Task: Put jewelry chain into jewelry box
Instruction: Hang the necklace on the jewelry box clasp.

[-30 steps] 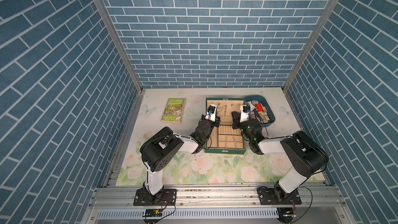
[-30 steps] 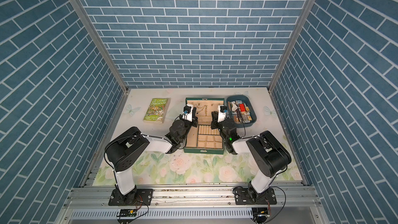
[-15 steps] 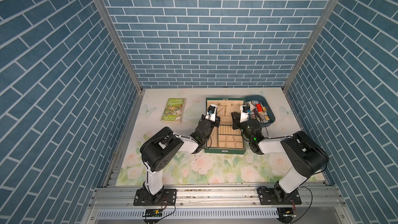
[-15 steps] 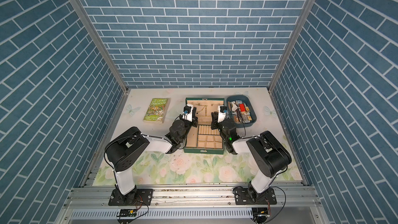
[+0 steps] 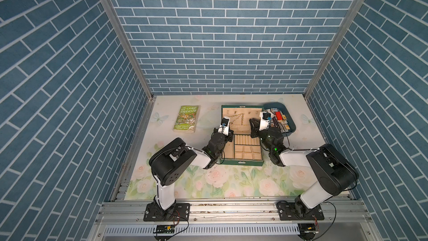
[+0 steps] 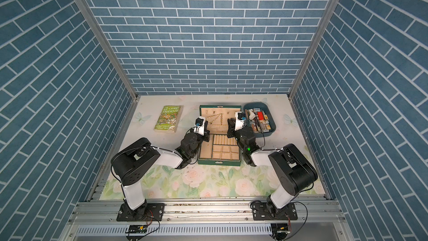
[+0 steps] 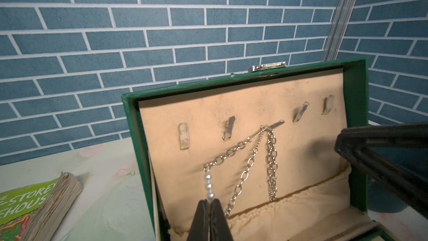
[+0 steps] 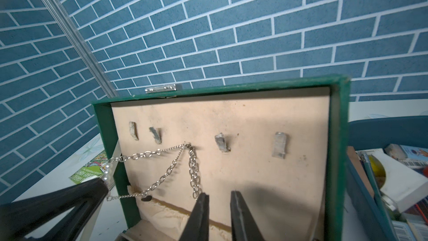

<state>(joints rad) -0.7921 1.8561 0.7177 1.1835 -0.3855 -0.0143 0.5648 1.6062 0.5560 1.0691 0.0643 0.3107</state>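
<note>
One left arm (image 5: 201, 158) extended low; tool (image 7: 210, 203) pinching jewelry chain (image 7: 271, 158) at jewelry box (image 7: 355, 103).

Both top views look steeply down from high above the front of the tabletop (image 5: 208, 181), taking in all of it and facing the back wall (image 5: 220, 42). The wrist cameras peer close past the left fingers (image 7: 201, 219) and right fingers (image 8: 199, 216) into the open box (image 7: 231, 110); both share its hooks (image 7: 184, 136) and chain (image 7: 271, 158).
</note>
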